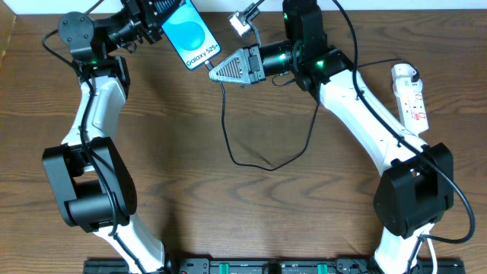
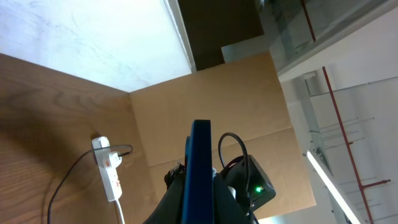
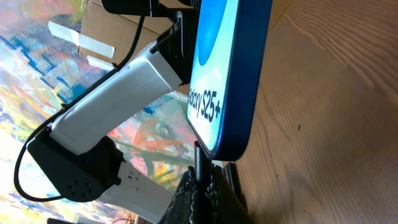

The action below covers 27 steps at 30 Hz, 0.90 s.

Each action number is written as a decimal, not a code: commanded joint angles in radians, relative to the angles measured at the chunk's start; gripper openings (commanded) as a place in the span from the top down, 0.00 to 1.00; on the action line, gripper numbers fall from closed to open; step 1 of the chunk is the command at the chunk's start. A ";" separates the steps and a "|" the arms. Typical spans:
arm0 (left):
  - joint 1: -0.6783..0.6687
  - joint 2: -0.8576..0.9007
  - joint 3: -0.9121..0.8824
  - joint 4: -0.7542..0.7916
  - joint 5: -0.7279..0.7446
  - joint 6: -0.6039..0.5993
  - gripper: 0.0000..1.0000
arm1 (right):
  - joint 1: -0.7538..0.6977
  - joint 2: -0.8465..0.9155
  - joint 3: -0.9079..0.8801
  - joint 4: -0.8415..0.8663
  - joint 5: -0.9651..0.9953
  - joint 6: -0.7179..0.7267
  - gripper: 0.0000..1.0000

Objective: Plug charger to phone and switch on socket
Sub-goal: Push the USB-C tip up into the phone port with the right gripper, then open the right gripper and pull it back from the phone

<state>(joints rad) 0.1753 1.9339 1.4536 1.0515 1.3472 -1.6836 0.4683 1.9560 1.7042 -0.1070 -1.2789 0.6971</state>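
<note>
My left gripper (image 1: 162,21) is shut on the phone (image 1: 190,35), holding it above the table at the back; its blue screen reads "Galaxy S25+". In the left wrist view the phone (image 2: 200,168) stands edge-on between the fingers (image 2: 199,193). My right gripper (image 1: 215,71) is shut on the charger's black plug (image 3: 199,163), whose tip touches the phone's bottom edge (image 3: 230,81). The black cable (image 1: 251,156) loops down over the table. The white socket strip (image 1: 411,95) lies at the right edge; it also shows in the left wrist view (image 2: 109,173).
The socket's white cord (image 1: 431,247) runs down past the right arm's base (image 1: 411,198). The left arm's base (image 1: 87,186) stands at the left. A small silver camera is mounted on the right arm.
</note>
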 commanded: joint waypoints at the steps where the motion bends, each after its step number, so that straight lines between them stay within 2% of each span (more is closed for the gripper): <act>1: -0.038 -0.011 0.021 0.013 0.100 0.030 0.93 | 0.004 -0.019 0.002 0.022 0.062 -0.002 0.99; 15: -0.077 -0.011 0.021 0.013 0.100 0.031 0.93 | 0.004 -0.019 0.002 0.056 0.128 0.074 0.99; 27: -0.076 -0.011 0.021 0.012 0.077 0.079 0.92 | 0.004 -0.019 0.002 0.060 0.198 0.138 0.99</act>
<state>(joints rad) 0.1272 1.9335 1.4536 1.0512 1.3067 -1.6272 0.4690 1.9560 1.6928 -0.0708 -1.2449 0.8116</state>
